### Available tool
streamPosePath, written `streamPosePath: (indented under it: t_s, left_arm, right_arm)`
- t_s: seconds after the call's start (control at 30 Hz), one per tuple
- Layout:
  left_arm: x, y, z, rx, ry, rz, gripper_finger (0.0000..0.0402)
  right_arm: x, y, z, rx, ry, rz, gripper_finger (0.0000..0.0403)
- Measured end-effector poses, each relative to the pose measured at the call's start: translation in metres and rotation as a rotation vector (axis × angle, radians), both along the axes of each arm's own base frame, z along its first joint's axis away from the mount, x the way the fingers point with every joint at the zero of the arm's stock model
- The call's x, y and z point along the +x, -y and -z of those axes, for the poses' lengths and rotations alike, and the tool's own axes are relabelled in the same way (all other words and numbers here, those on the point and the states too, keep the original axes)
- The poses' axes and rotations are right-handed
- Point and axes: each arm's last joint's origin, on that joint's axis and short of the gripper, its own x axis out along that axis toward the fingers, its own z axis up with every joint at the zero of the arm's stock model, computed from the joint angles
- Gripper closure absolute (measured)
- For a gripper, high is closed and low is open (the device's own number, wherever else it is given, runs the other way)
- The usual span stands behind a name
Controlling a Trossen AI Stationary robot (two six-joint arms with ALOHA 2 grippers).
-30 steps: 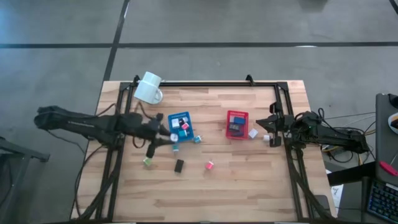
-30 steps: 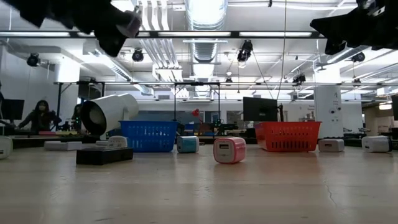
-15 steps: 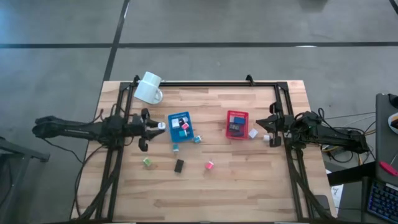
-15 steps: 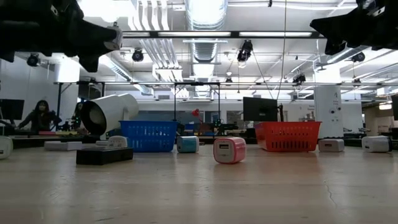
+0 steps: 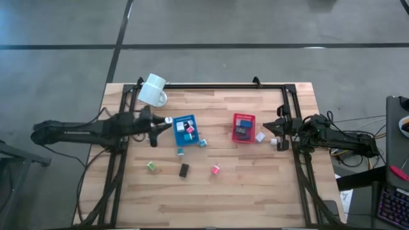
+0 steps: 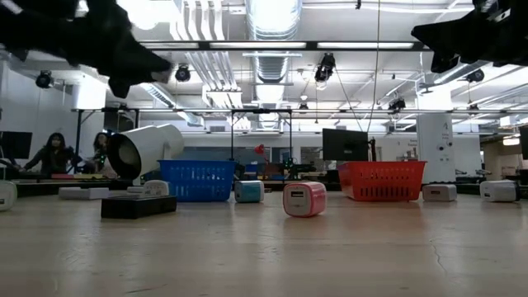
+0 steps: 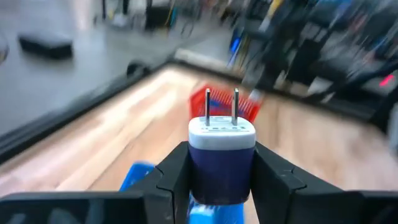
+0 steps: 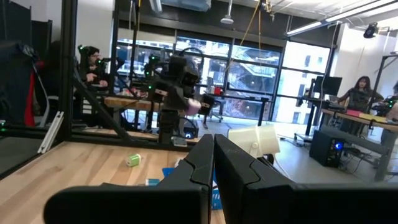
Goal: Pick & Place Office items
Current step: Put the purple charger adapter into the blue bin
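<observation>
The left gripper (image 7: 221, 186) has its jaws closed on a small plug-in charger (image 7: 221, 152), a rounded block with a dark blue body, a white cap and two metal prongs pointing away from the wrist; the left wrist view shows this most clearly. From above, the same gripper (image 5: 160, 122) hangs just beside the blue tray (image 5: 186, 128), a flat rectangle holding a few small blocks. On the pale planked wooden bench (image 5: 255, 185) lie a green block (image 5: 151, 166), a black block (image 5: 184, 170), a pink block (image 5: 215, 169) and teal blocks (image 5: 202, 142). The low view shows the pink block (image 6: 304, 199) as a glossy rounded cube and both trays as mesh-walled baskets. Farther right stands the red tray (image 5: 243, 127), a white block (image 5: 260, 136) beside it. The right gripper (image 5: 278, 132) waits at the bench's right edge, jaws pressed together on nothing. A white mug (image 5: 153, 91) lies tipped at the far left corner.
</observation>
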Motion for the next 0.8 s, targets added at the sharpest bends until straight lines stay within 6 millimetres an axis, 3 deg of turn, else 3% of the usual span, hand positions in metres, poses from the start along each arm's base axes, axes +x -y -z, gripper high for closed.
streamPosePath:
  t_s: [0.17, 0.47, 0.6, 0.8]
  left_arm:
    - [0.040, -0.004, -0.005, -0.016, -0.267, -0.009, 0.0275]
    - [0.109, -0.011, 0.035, 0.011, -0.673, 0.031, 0.0275]
    - [0.126, -0.014, 0.049, 0.012, -0.781, 0.041, 0.0275]
    - [0.138, -0.015, 0.054, -0.002, -0.874, 0.044, 0.0275]
  right_arm:
    - [0.000, 0.000, 0.000, 0.000, 0.001, 0.000, 0.0394]
    - [0.000, 0.000, 0.001, 0.002, -0.012, 0.000, 0.0394]
    - [0.000, 0.000, 0.002, 0.003, -0.017, 0.000, 0.0394]
    - [0.000, 0.000, 0.002, 0.003, -0.019, 0.000, 0.0394]
